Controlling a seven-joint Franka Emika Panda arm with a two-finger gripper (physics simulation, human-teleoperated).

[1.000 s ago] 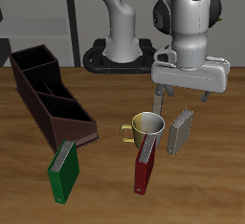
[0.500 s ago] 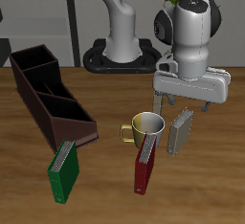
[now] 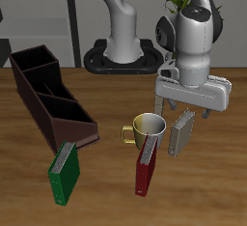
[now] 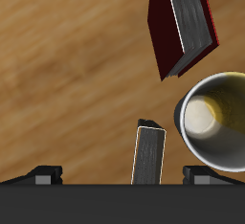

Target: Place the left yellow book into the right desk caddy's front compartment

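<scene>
The left yellow book is a pale greyish-tan hardcover standing upright on the table beside the yellow mug. My gripper hangs open right above it, one finger to each side of the book's top, not touching. In the wrist view the book stands between my fingertips, a little off centre between them, and my gripper is empty. The right desk caddy is a long dark maroon box with open compartments, far across the table from the book; one end reaches toward the table's front.
A red book leans in front of the mug, nearer the table's front edge; it also shows in the wrist view, as does the mug. A green book stands just before the caddy's near end. The robot's base stands at the back.
My gripper has come down and forward over the greyish-tan book, so its open fingers now hang above the book's top. No object has moved.
</scene>
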